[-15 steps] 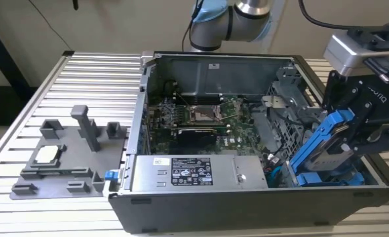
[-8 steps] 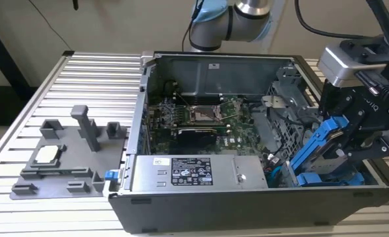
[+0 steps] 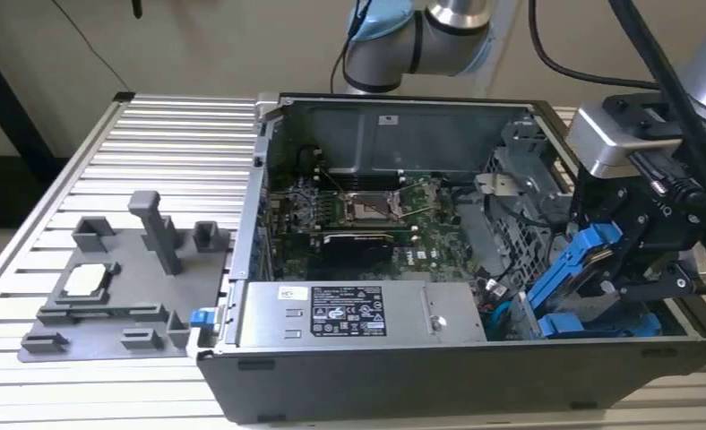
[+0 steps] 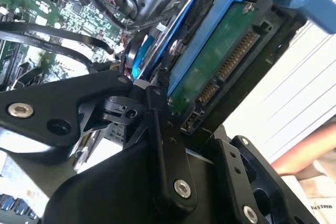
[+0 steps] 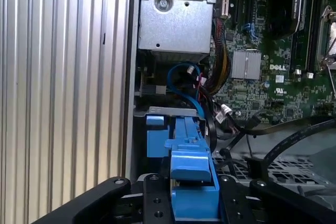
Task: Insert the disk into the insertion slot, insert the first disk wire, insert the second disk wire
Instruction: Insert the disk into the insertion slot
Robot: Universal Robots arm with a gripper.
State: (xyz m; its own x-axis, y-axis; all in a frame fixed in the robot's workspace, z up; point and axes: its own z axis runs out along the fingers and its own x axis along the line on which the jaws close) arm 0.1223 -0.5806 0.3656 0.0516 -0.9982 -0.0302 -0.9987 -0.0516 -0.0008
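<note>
The disk (image 3: 572, 269) hangs tilted, clamped in the gripper (image 3: 610, 279), over the insertion slot (image 3: 610, 325) in the open computer case (image 3: 449, 381)

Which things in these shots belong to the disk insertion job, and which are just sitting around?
Belongs to the job:
- the disk, held tilted in the end effector
- the insertion slot, with blue rails, under the disk

Just sitting around:
- power-supply box
- motherboard
- grey fixture plate
</note>
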